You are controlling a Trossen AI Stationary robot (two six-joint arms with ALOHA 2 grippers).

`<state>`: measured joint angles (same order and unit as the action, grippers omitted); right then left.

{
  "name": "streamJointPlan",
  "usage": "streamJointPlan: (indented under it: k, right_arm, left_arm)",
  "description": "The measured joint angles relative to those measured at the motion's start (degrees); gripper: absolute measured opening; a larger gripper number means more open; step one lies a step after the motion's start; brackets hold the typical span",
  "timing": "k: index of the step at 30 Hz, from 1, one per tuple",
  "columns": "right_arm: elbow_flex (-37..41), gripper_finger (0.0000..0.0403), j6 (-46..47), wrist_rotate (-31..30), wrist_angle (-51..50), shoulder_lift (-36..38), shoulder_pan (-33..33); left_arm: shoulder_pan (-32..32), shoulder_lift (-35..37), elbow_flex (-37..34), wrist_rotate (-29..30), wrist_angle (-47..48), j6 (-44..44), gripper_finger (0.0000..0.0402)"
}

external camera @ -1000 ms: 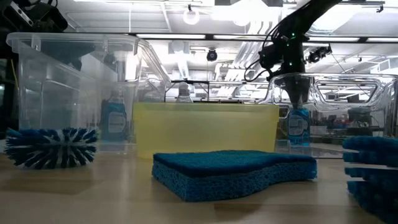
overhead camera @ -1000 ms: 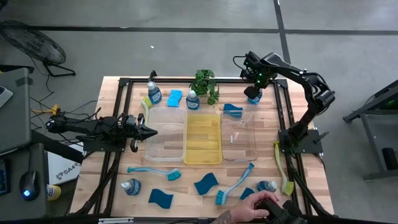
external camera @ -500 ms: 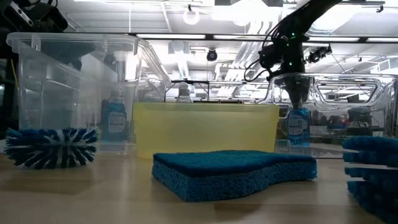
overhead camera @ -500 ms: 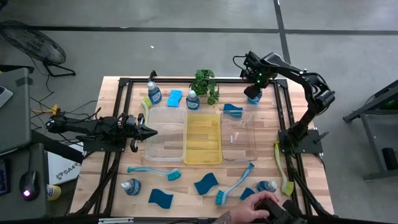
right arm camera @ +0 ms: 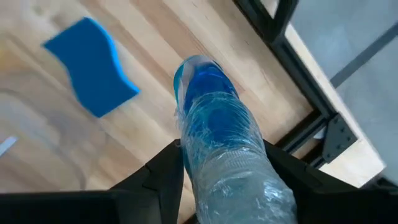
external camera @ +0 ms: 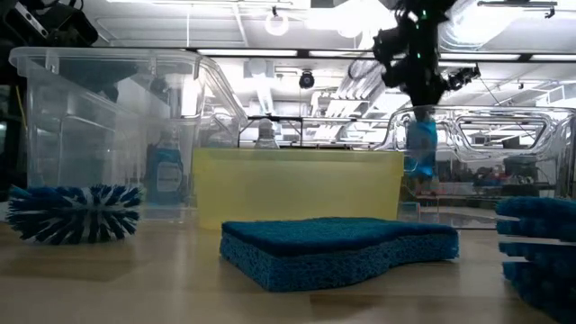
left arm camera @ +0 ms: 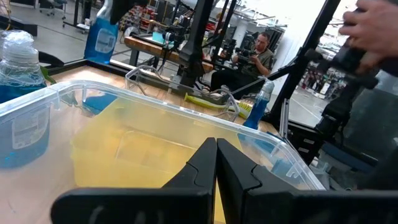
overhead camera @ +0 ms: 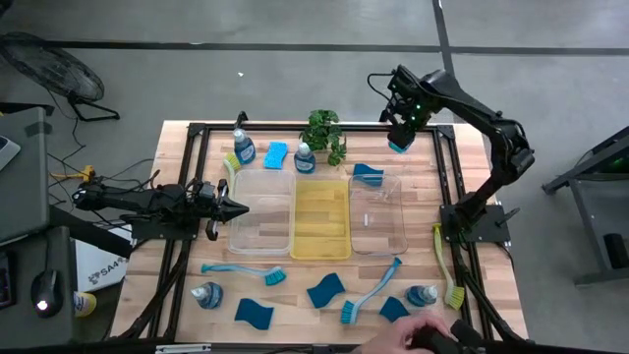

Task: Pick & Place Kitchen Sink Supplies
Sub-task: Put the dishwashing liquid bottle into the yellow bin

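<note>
While the small clear bottle of blue dish soap (overhead camera: 398,145) was pinched by the right gripper (overhead camera: 400,136) at upper right, a level carry was wanted; the left gripper (overhead camera: 236,208), pressed together, was parked mid-left.

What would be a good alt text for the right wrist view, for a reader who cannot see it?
The right gripper holds a clear bottle of blue dish soap between its two dark fingers, lifted above a light wooden table. A wavy blue sponge lies on the table below, and a black metal frame runs along the table's edge.
</note>
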<state>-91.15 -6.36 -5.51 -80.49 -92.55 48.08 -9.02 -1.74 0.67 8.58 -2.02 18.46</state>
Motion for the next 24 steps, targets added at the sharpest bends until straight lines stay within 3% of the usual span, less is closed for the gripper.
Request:
streamJointPlan:
  k: [14, 24]
  right_arm:
    - [-17.21, 0.0168, -1.46, 2.51, -8.43, 0.11, -14.44]
    - [-19.26, 0.0169, -2.73, 3.07, -8.24, -1.62, -26.41]
  left_arm:
    - [0.02, 0.0, 0.0, 0.0, -0.02, 0.0, 0.0002]
    - [0.01, 0.01, 0.0, 0.0, 0.0, 0.0, 0.0002]
